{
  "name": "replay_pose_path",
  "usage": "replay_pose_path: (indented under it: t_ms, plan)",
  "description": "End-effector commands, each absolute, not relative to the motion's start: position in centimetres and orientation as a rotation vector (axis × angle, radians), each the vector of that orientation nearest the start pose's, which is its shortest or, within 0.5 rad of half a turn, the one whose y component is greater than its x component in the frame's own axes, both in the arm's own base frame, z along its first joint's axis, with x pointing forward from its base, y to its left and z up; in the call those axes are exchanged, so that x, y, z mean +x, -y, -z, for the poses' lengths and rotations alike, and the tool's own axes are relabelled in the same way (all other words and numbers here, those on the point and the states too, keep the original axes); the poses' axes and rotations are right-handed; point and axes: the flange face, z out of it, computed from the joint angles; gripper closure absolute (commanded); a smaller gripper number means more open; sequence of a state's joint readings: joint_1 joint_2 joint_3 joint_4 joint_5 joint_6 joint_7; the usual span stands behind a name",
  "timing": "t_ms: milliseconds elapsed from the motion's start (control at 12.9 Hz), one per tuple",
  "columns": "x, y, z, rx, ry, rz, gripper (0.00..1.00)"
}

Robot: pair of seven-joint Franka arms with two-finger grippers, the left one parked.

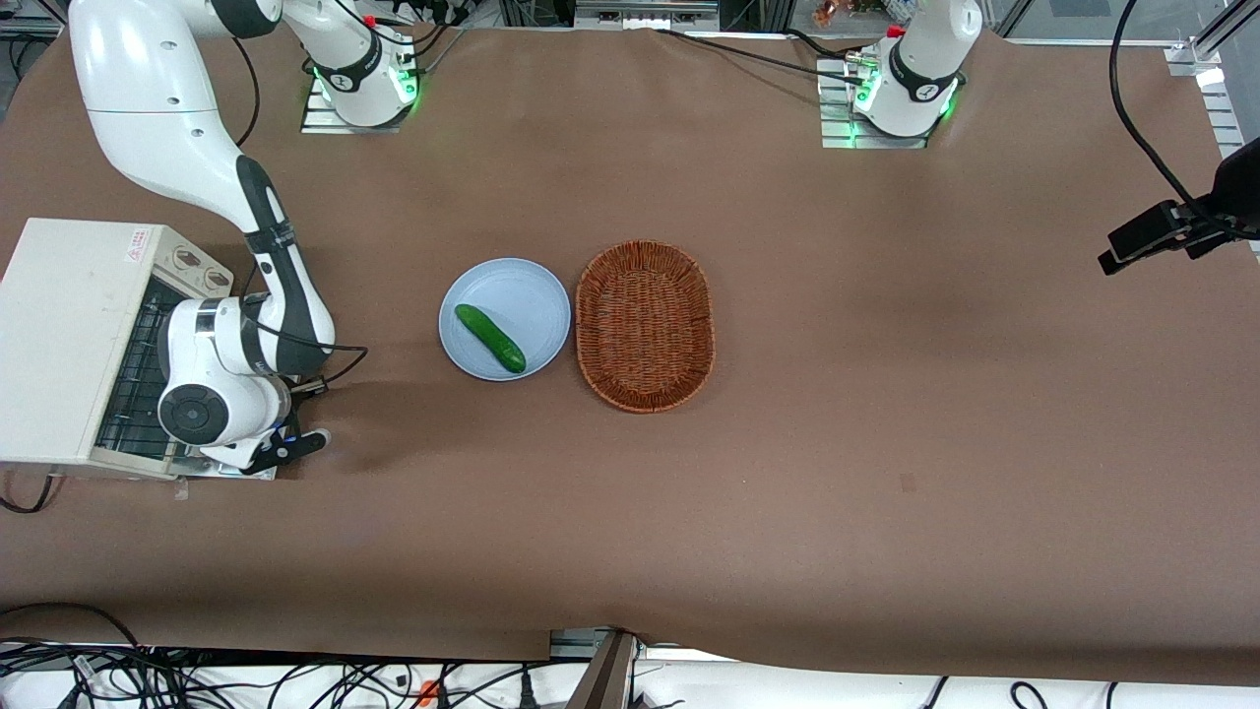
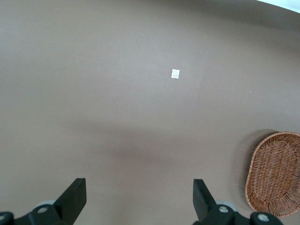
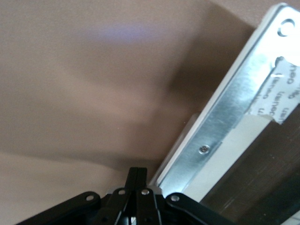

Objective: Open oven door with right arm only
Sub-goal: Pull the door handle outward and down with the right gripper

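Front view showed the oven [image 1: 59,335] standing at the working arm's end of the table [image 1: 886,394], a cream-white box with its wire rack [image 1: 138,384] exposed and two knobs [image 1: 197,268] on the panel at about twelve o'clock from the rack. The oven door [image 1: 212,471] lay swung down in front of the oven's opening; only a strip of it was visible under the wrist. The right arm [image 1: 246,226] reached down over that opening, its round dark-capped joint [image 1: 192,414] above the rack's edge. The gripper [image 1: 285,445] sat low at the door's outer edge, at roughly four o'clock from the wrist joint. In the right wrist view the fingers [image 3: 137,190] were drawn together, pressed flat against each other, just beside the door's shiny metal inner face [image 3: 225,117], with nothing seen between them. A screw [image 3: 203,148] was set in that metal strip.

Nearer the table's middle, a blue plate [image 1: 522,290] carried a cucumber [image 1: 489,338], and a wicker basket [image 1: 644,325] lay just beside the plate at its three o'clock.
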State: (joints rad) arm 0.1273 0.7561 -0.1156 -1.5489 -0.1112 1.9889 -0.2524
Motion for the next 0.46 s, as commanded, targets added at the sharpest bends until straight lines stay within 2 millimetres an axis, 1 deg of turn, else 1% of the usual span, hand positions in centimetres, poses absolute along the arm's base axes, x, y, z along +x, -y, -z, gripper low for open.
replay_pose_path:
  t_ms: [0, 77, 232, 310, 387]
  plan:
    - [65.8, 3.6, -18.3, -3.205, 0.373, -0.632, 1.0]
    - [65.7, 3.0, -17.6, -3.174, 0.338, -0.63, 1.0]
    - [65.6, 2.1, -16.8, -3.106, 0.247, -0.612, 1.0]
    - [65.6, 1.5, -16.9, -3.104, 0.181, -0.603, 1.0]
    - [65.7, 0.4, -16.9, -3.108, 0.117, -0.598, 1.0]
